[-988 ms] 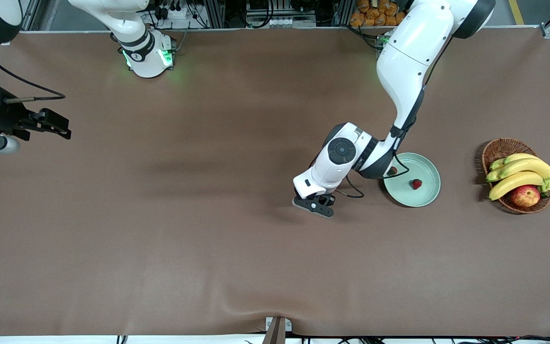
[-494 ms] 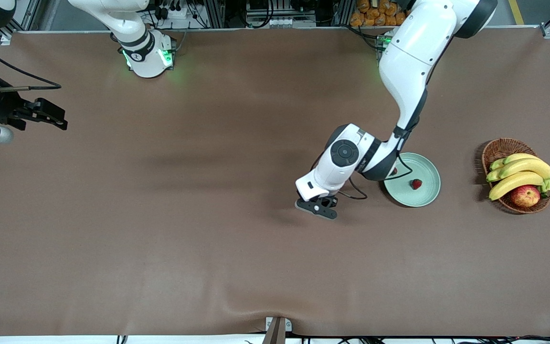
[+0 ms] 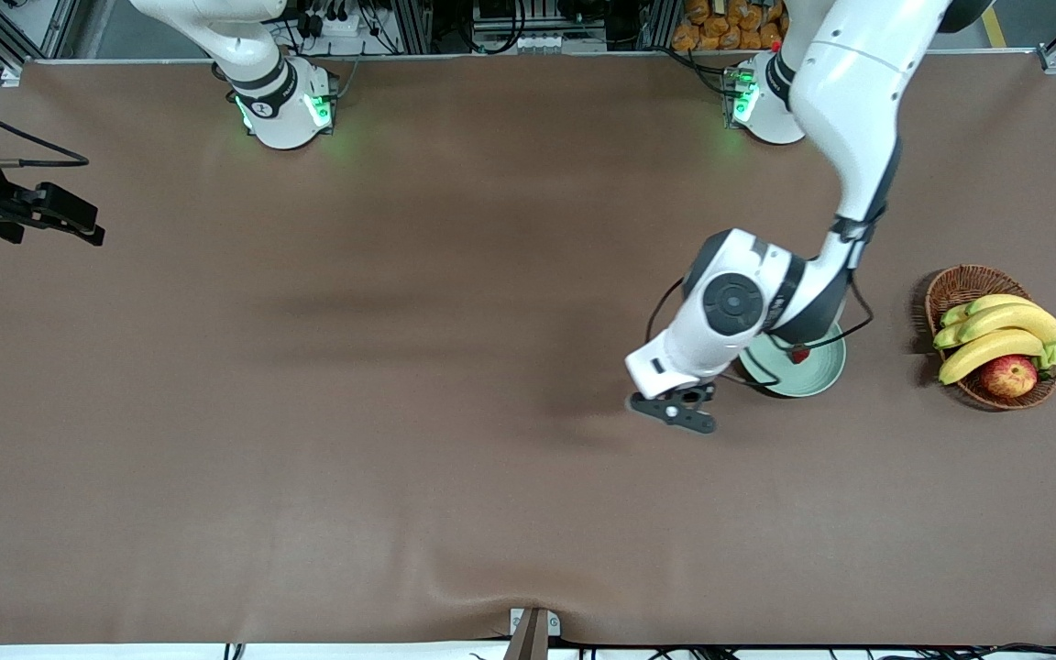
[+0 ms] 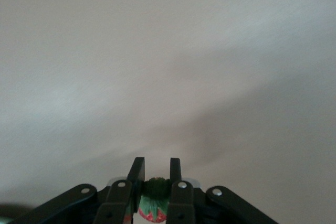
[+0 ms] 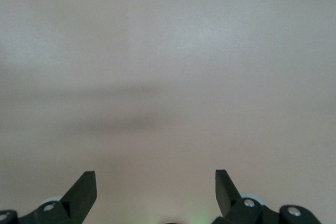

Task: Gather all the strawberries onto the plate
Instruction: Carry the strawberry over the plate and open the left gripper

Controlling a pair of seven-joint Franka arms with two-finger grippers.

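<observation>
While clamped in the left gripper's fingers, red strawberry with green top, right gripper fingers apart.

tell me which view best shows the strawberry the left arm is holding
The left wrist view: the strawberry sits pinched between the left tool fingers, green top and red flesh visible. In the front view the arm hides it. The right wrist view shows only bare table.
</observation>
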